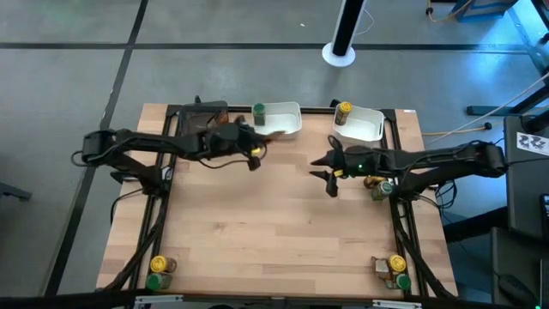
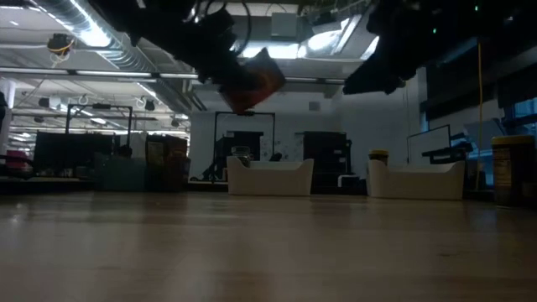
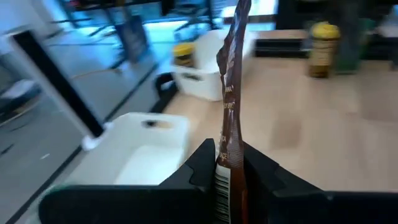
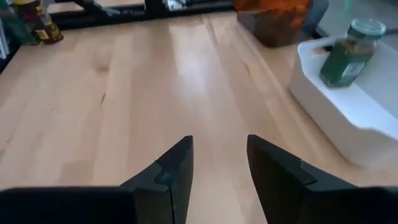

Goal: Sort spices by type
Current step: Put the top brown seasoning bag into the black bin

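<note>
My left gripper [image 1: 253, 156] hangs above the table's far left part, just in front of a white tray [image 1: 287, 120]. It is shut on a flat reddish-brown spice packet [image 2: 252, 84]. A green-lidded jar [image 1: 259, 112] stands in that tray. A yellow-lidded jar [image 1: 344, 110] stands at the far edge of a second white tray [image 1: 364, 129]. My right gripper [image 1: 328, 178] is open over bare wood at the centre right, with nothing between its fingers [image 4: 177, 165]. My left gripper pinches the packet's barcode end [image 3: 224, 177] between its two fingers, one on each flat face. The rest of the packet [image 3: 231, 93] sticks out past the fingertips, seen edge-on. It is lifted well clear of the table.
A dark tray [image 1: 202, 116] holding orange packets [image 4: 273, 15] sits at the far left. Loose jars [image 1: 377, 184] stand beside my right arm. More jars stand at the near left corner [image 1: 159, 270] and the near right corner [image 1: 395, 270]. The table's middle is bare wood.
</note>
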